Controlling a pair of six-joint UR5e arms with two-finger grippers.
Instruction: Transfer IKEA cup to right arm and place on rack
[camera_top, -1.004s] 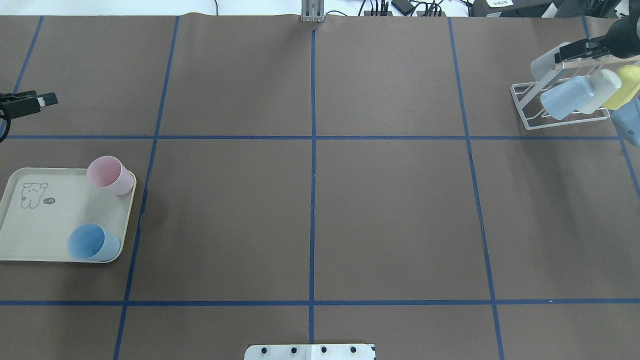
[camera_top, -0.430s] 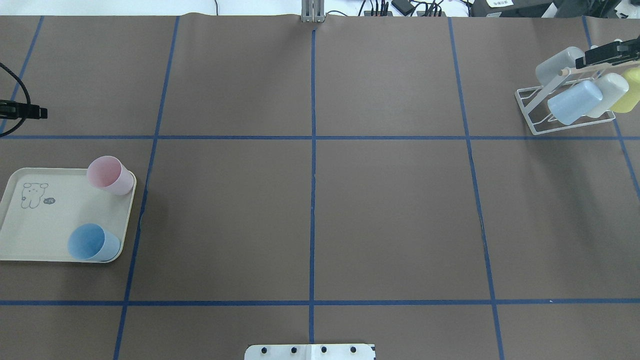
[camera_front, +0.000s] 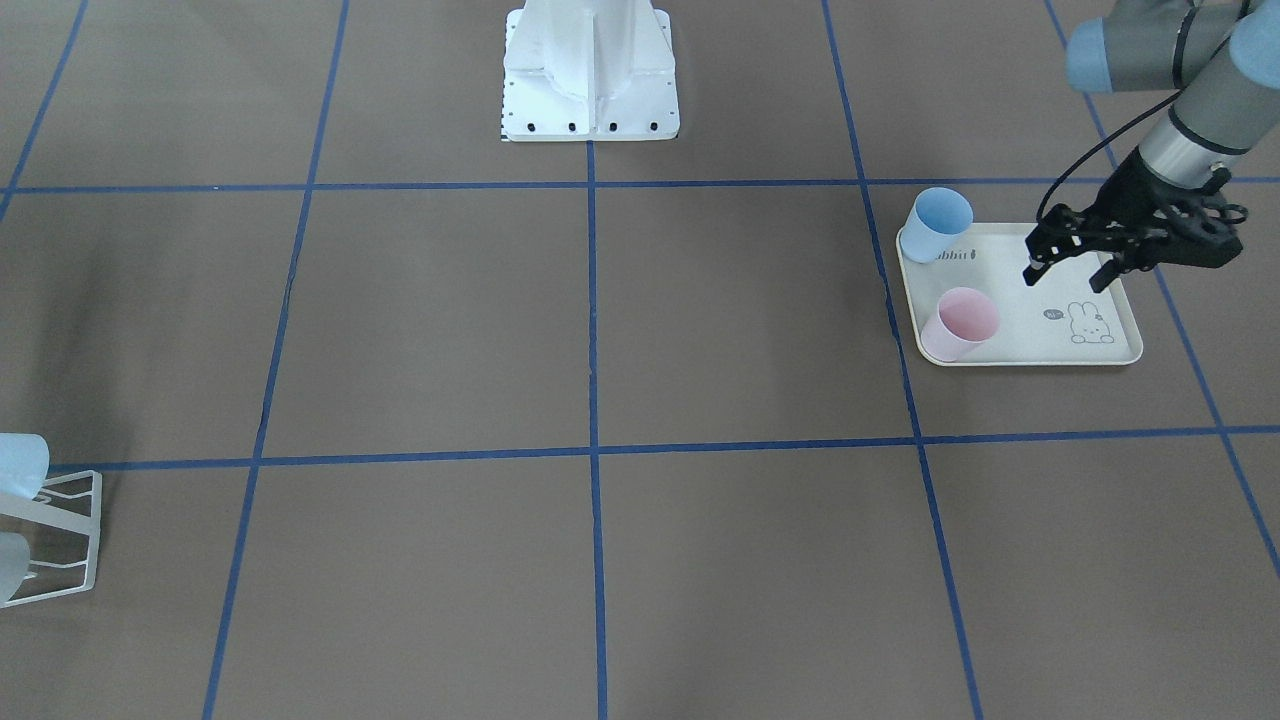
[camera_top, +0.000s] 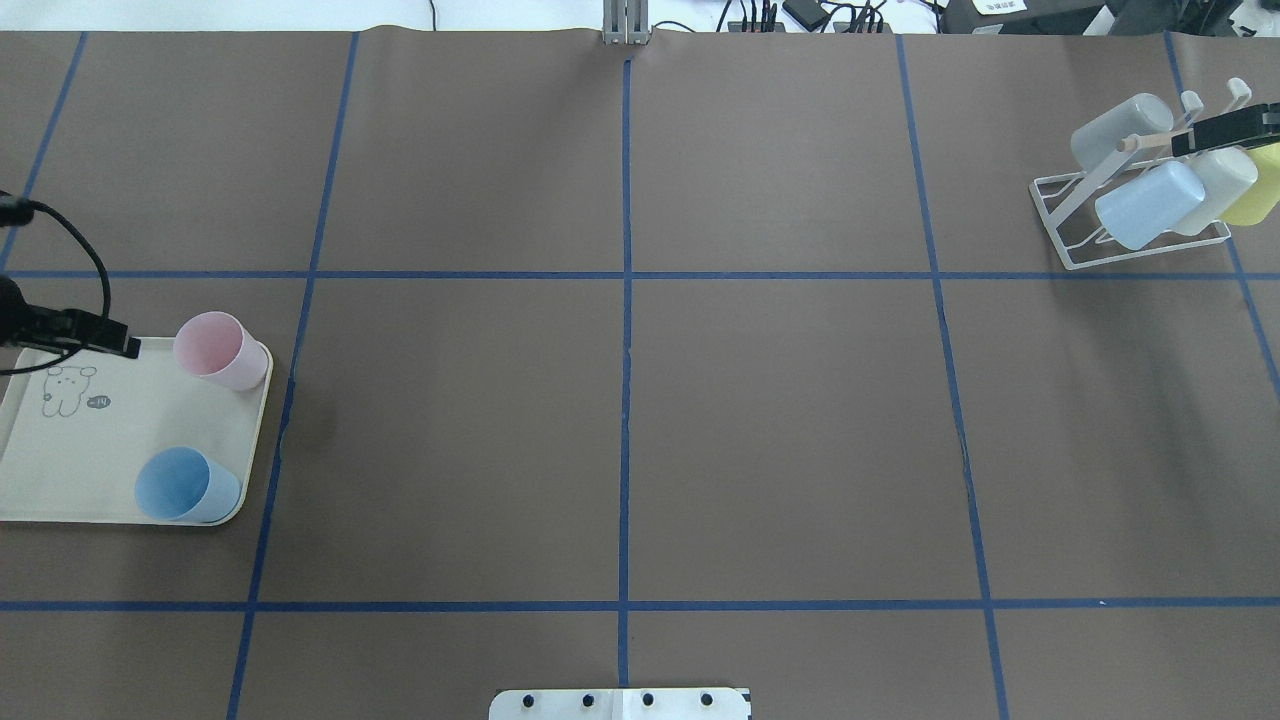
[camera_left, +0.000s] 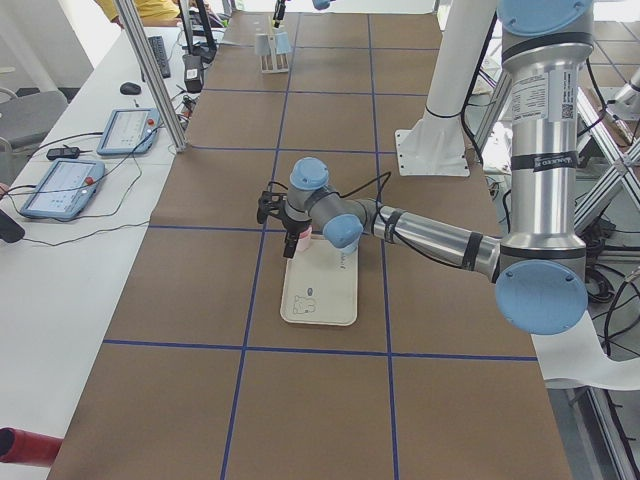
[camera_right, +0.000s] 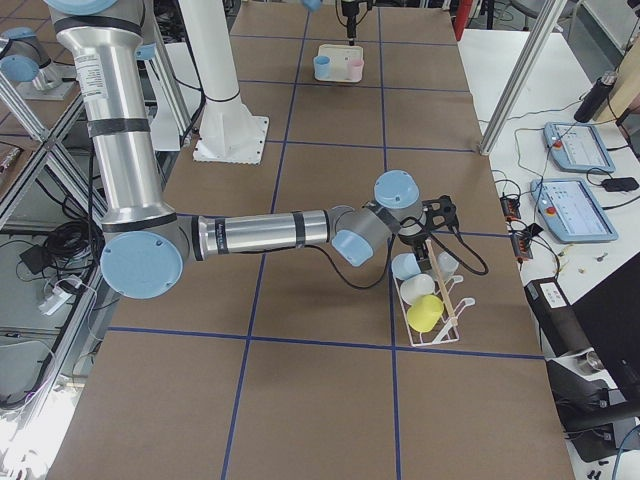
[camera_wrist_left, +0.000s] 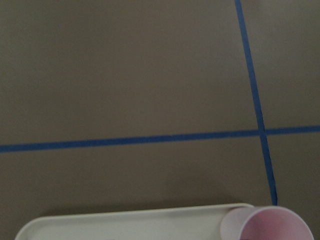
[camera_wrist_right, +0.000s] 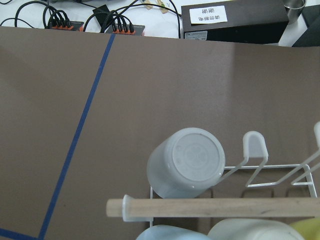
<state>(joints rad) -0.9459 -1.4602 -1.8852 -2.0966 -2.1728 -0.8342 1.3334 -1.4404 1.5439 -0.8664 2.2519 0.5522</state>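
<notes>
Pink cup (camera_top: 220, 352): standing mouth-up in tray (camera_top: 90, 460) far corner | blue cup (camera_top: 185, 485): standing in near corner | left gripper (camera_front: 1066, 278): hovering over tray beside pink cup, fingers apart, holding nothing | right gripper (camera_top: 1230, 128): hanging beside rack (camera_top: 1085, 183), fingers wide apart.

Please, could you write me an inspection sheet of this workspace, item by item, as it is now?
surface: brown table cover with blue tape grid.
job's things: pink cup and blue cup upright on the cream tray; rack holds four cups.
clutter: nothing seen.
grippers: left gripper open, empty, above the tray; right gripper over the rack, open.
cables: black cable loops at the left wrist.
surroundings: control tablets beside the table; power strips beyond it.
</notes>
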